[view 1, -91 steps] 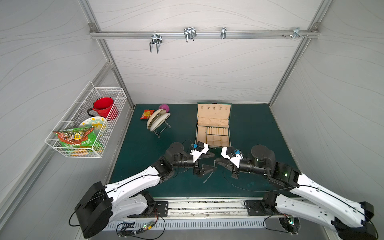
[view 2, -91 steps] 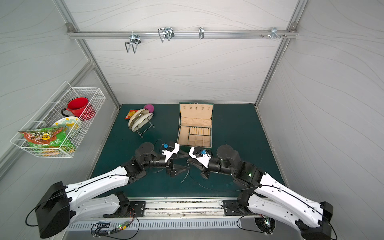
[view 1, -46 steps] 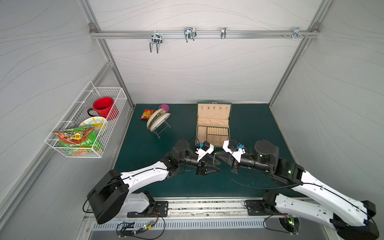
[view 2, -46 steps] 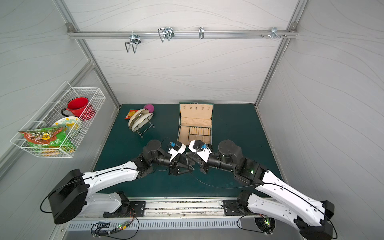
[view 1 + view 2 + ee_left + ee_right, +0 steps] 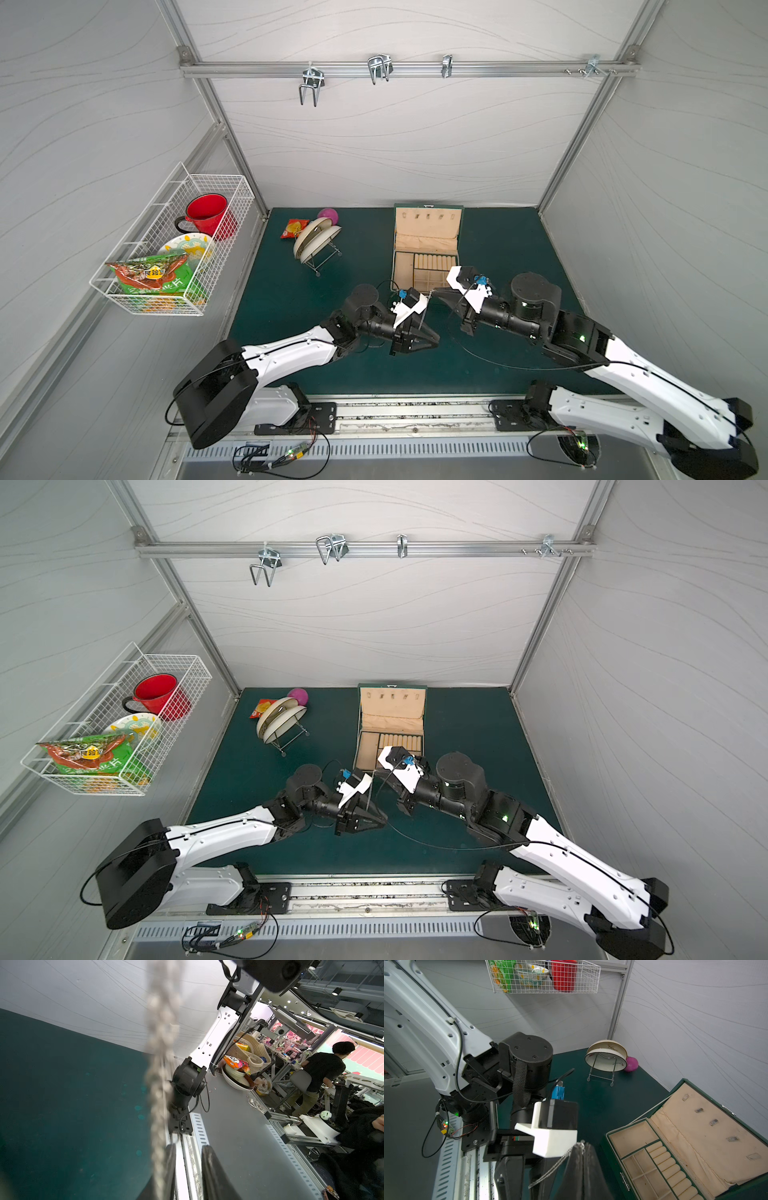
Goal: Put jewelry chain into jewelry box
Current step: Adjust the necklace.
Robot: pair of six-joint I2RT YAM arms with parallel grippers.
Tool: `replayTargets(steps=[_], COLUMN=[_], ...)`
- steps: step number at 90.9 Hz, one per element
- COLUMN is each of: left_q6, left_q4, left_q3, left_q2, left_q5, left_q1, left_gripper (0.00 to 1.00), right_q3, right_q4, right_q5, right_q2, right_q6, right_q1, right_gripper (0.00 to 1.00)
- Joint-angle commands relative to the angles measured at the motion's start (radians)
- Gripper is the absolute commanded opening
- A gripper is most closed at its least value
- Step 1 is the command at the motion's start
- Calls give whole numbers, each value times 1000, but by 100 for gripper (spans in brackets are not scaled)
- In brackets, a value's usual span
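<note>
The jewelry box (image 5: 426, 232) stands open at the back of the green mat, its lid up and its beige compartments bare (image 5: 631, 1140). Just in front of the box my right gripper (image 5: 434, 293) is shut on one end of the thin silver jewelry chain (image 5: 550, 1169), which hangs from its tips (image 5: 582, 1146). My left gripper (image 5: 435, 337) sits below and nearer the front, pointing at the hanging chain (image 5: 369, 791). In the left wrist view its fingers (image 5: 188, 1147) stand a little apart with nothing between them. The blurred chain (image 5: 161, 1059) runs along the outside of one finger.
A wire rack with bowls (image 5: 316, 245), a pink ball (image 5: 328, 215) and a snack packet (image 5: 293, 227) sit at the back left of the mat. A wire basket (image 5: 174, 249) with a red mug hangs on the left wall. Hooks hang from the overhead rail (image 5: 378, 68).
The right gripper has moved back toward the box, carrying the chain. The left gripper's jaws have narrowed and it has come up beside the hanging chain.
</note>
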Motion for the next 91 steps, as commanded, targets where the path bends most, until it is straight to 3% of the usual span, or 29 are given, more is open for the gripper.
replayTargets(steps=[1, 91], left_q6=[-4, 0], left_q4=[13, -18], left_q3=[-16, -81], left_q2=[-30, -20], left_q5=[2, -34], left_q1=[-5, -3], left_gripper=[25, 15], right_q3=[27, 79], right_q4=[1, -5], right_q5=[32, 85], right_q2=[-4, -5], right_q6=[6, -17], right_q1=[5, 6], right_gripper=[0, 0])
